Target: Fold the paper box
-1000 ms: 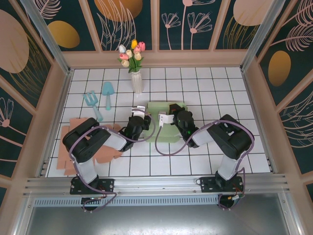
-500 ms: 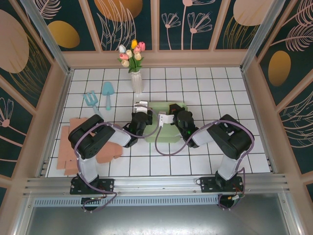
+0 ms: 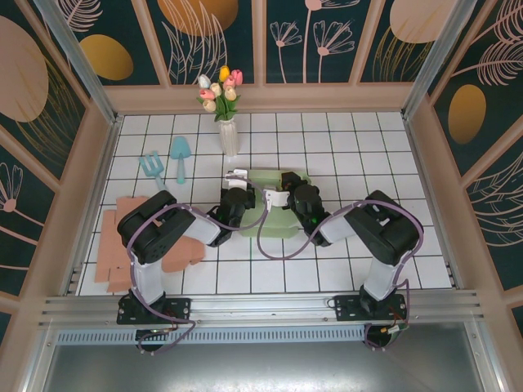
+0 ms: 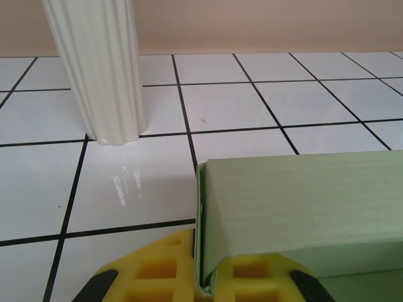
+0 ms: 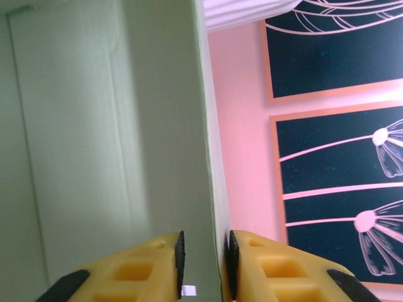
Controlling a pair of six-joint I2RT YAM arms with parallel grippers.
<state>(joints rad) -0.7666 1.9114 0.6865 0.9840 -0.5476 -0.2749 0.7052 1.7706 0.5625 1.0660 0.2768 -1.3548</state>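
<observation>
**Left gripper pinching the green box**

The box (image 3: 286, 224) is sitting mid-table on the white tiles (image 3: 343, 139), near the vase (image 3: 230, 135). The left gripper (image 3: 237, 192) is clamping the box's left wall, with its yellow fingers (image 4: 157, 267) narrowed right down around the cardboard. The right gripper (image 3: 282, 189) is letting go of another upright wall of the box, and its pads (image 5: 181, 255) are opening on both sides of it.

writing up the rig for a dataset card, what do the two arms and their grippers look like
Both the left arm and right arm are chunky black links with pale grey lower segments on black bases. A thin purple-grey cable loops along each. The left gripper and right gripper have yellow fingers with square waffle recesses and black edging.
</observation>
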